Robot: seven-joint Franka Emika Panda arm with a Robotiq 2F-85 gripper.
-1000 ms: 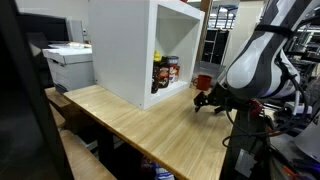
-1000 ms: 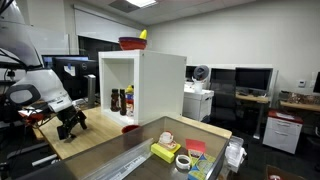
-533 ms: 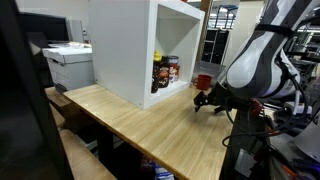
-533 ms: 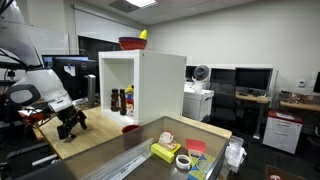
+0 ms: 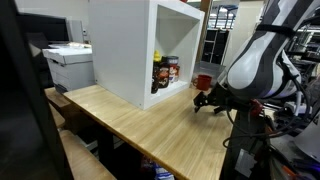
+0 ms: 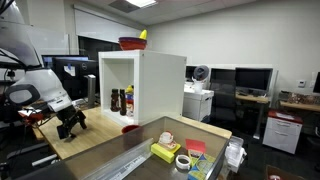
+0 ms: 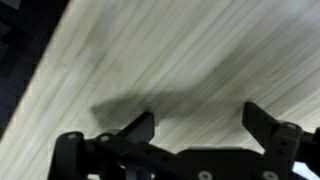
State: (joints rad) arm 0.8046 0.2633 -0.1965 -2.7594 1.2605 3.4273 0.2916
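My black gripper (image 5: 207, 100) hangs just above the light wooden table (image 5: 130, 125), near its edge on the arm's side; it also shows in the other exterior view as the gripper (image 6: 70, 122). In the wrist view the gripper (image 7: 200, 125) stands open, with only bare wood grain and its own shadow between the fingers. A small red cup (image 5: 203, 81) stands close behind it. Inside the white open-fronted cabinet (image 5: 130, 50) stand several bottles and jars (image 5: 165, 73), also seen as bottles (image 6: 121, 100) with a red object (image 6: 130, 128) in front.
A red bowl (image 6: 131, 43) and a yellow thing sit on the cabinet top. A white storage box (image 5: 68, 62) stands beyond the table's far end. A tray (image 6: 180, 150) of tape rolls and small items lies in the foreground. Office desks and monitors fill the room.
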